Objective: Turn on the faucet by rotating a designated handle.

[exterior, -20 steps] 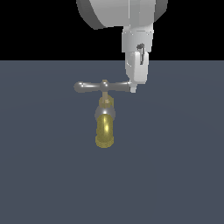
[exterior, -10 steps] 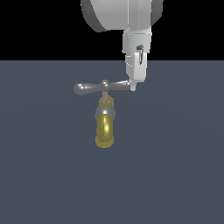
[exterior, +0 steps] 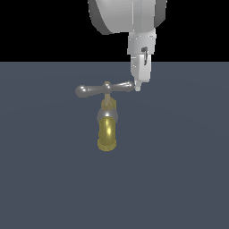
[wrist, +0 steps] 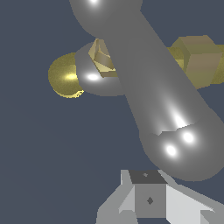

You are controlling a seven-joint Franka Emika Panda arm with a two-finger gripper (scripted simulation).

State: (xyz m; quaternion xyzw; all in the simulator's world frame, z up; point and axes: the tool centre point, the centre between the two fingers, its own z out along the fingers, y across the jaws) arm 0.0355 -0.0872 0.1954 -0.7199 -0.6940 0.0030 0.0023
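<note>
Claw (exterior: 138,87) points straight down, tip touching the handle (exterior: 105,89) end.

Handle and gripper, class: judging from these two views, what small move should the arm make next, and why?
Probably a short sideways push on the bar's end to swing it about the stem. In the exterior view the gripper sits at the handle tip on that view's right, apparently touching. The wrist view shows the bulbous end right at the gripper, with the faucet spout beyond. Whether the jaws are open is unclear.
</note>
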